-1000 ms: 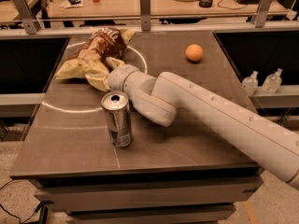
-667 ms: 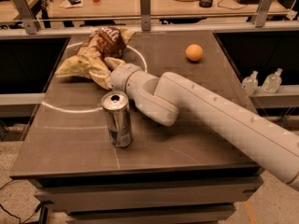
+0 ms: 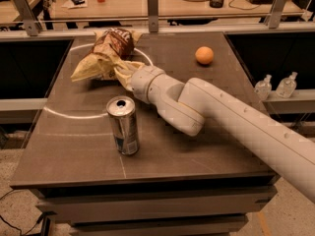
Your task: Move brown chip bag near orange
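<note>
Where a dark square table (image 3: 206, 151) fills most of the view, a thick white robot arm (image 3: 236, 127) reaches in from the near right and stretches across the tabletop toward the far left. A thin white line (image 3: 69, 114) curves over the table's left half.

The brown chip bag (image 3: 110, 50) lies crumpled at the far left of the table, its dark brown middle pointing away and its pale yellow ends spread toward the near side. It is the largest loose thing on the surface.

A silver-and-blue drink can (image 3: 123, 127) stands upright toward the near left, just in front of the arm's wrist and apart from the bag. Its top faces up.

The orange (image 3: 204, 55) sits at the far right of the table, well apart from the bag, with the arm's forearm passing on its near side.

The gripper (image 3: 127, 74) is at the near right end of the bag, pressed in among the pale yellow folds and mostly hidden behind the round white wrist. It is closed, clamped on the bag.

Two small clear bottles (image 3: 275, 86) stand on a ledge beyond the table's right edge.
</note>
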You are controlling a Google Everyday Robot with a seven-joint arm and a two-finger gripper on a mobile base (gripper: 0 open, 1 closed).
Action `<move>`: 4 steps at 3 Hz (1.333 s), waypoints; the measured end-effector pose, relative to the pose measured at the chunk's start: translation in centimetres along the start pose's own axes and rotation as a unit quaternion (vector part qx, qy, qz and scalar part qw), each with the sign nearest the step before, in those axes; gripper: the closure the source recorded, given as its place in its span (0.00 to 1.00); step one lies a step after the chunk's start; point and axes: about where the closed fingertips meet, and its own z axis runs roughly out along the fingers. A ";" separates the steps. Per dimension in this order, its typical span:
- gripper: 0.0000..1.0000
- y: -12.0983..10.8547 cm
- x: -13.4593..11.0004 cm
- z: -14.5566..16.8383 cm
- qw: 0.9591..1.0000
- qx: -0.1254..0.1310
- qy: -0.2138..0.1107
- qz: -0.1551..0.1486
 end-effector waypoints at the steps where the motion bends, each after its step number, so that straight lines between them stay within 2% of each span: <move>1: 1.00 -1.5 0.6 -1.7 1.000 0.016 0.015 -0.008; 2: 1.00 -3.8 1.8 -3.9 0.998 0.044 0.041 -0.020; 3: 1.00 -6.6 2.5 -5.8 0.994 0.082 0.063 -0.028; 4: 1.00 -9.4 2.5 -7.4 0.989 0.127 0.076 -0.032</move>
